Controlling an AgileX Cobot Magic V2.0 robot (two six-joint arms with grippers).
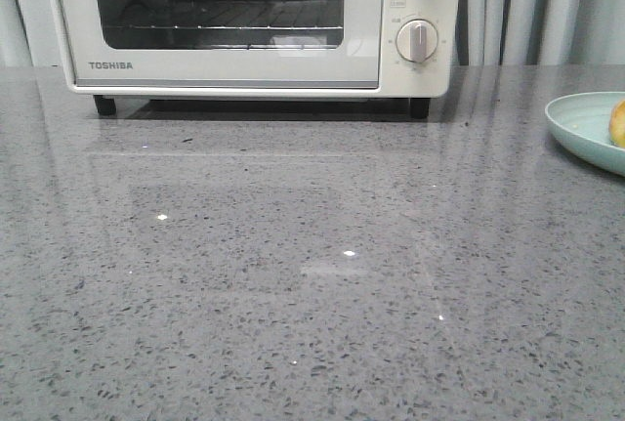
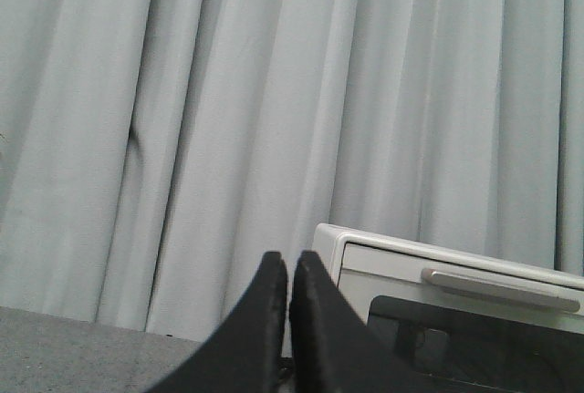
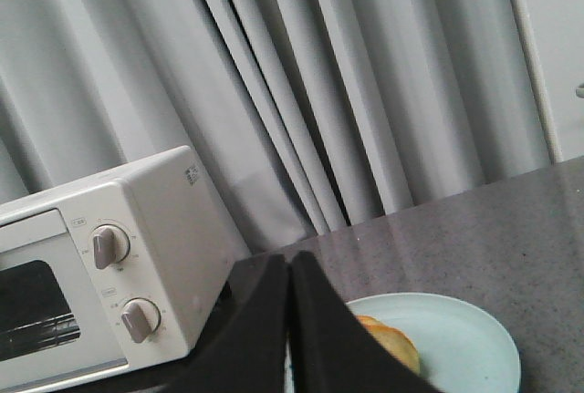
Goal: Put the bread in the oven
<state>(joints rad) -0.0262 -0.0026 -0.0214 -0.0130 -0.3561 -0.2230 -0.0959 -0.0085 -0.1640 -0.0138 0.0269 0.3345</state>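
Pale pleated curtains [image 2: 228,110] hang beyond both arms. The left gripper [image 2: 288,270] is pressed closed, empty, beside the cream oven [image 2: 438,302], whose glass door is closed. The right gripper [image 3: 288,270], also closed and empty, hovers just before a pale-green plate [image 3: 465,343] holding the golden bread [image 3: 392,343] on the speckled grey counter [image 1: 293,274].

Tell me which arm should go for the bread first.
Right. The bread lies on the pale plate at the table's right edge, just past the right claw, which is shut. The left claw, also shut, faces the oven and its closed door.
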